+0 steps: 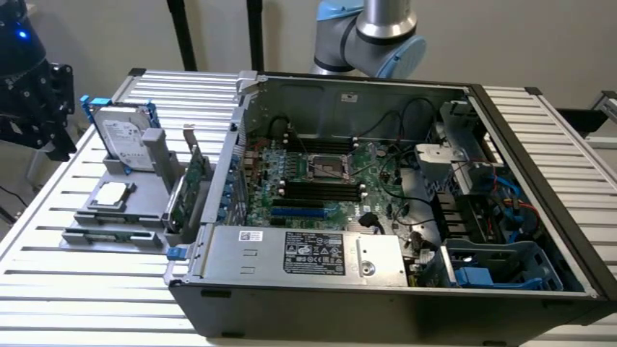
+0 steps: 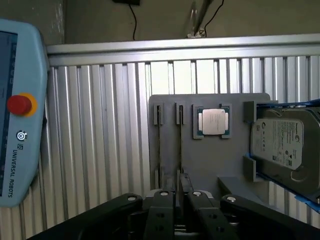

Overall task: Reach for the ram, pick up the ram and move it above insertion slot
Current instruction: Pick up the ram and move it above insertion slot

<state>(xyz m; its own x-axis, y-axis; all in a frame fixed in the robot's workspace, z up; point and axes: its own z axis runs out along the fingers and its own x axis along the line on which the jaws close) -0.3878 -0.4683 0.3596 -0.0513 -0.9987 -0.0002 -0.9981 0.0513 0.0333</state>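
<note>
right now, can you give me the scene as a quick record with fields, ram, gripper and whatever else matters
ram: lying in the grey holder, at the end nearest the exterior camera, not lifted
gripper: above the holder, apart from the ram
cpu: in the holder's square pocket
hard drive: upright at the holder's far end
computer case: open, on the exterior view's right of the holder
memory slots: dark, appear empty
teach pendant: on the slatted table

Slatted metal table (image 1: 58, 289); pale wall (image 1: 540, 43)
</note>
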